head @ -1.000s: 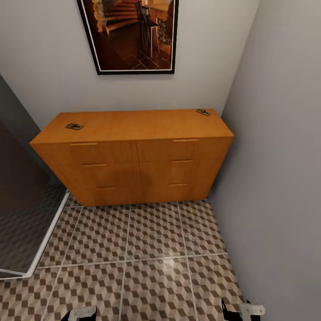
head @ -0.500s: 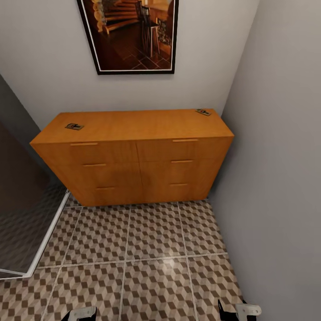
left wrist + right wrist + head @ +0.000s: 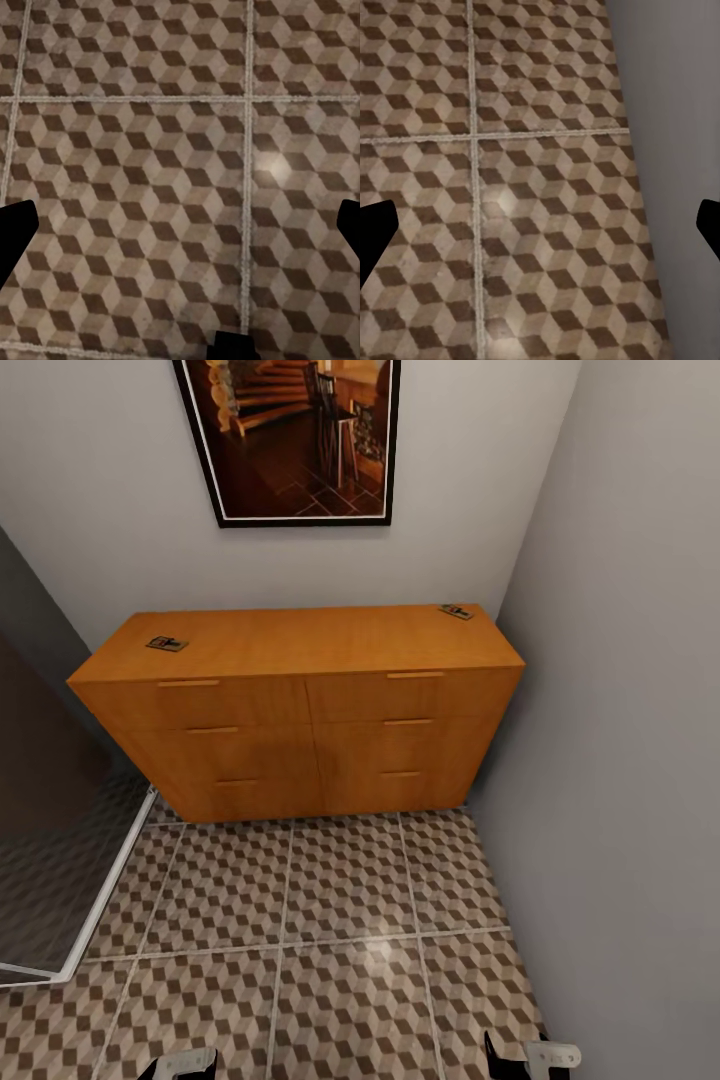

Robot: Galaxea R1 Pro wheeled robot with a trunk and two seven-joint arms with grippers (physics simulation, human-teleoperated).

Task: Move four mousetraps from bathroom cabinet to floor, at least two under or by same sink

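**Cabinet** (image 3: 300, 700): orange-brown chest with six drawer fronts, set against the back wall beneath a framed picture (image 3: 295, 435). This is the landmark for all entries below.

**Mousetraps:** two in sight on the cabinet top. One mousetrap (image 3: 166, 644) lies near the top's left end, about midway between front and back; the other mousetrap (image 3: 456, 611) lies at its far right back corner, close to the side wall (image 3: 630, 710). The remaining two are not accounted for on the top.

**Bathroom floor** (image 3: 330, 920): cube-patterned tiles with pale grout, running out in front of the cabinet.

**Left gripper** (image 3: 180, 232): low, well in front of the cabinet, aimed at the tiles. Dark fingertips sit at opposite edges of the left wrist view, so it is spread wide and holds nothing.

**Right gripper** (image 3: 540, 232): likewise low and in front of the cabinet, next to the side wall; spread wide, holding nothing.

**Hazards, as judged:**
- The right-corner trap sits deep and tight against the side wall; the right arm may strike the wall or cabinet edge on approach.
- The traps are flat and tiny; the fingers may slide over one or push it off the back of the top.
- The missing pair may be in closed drawers, whose slim handles invite a slipped pull.
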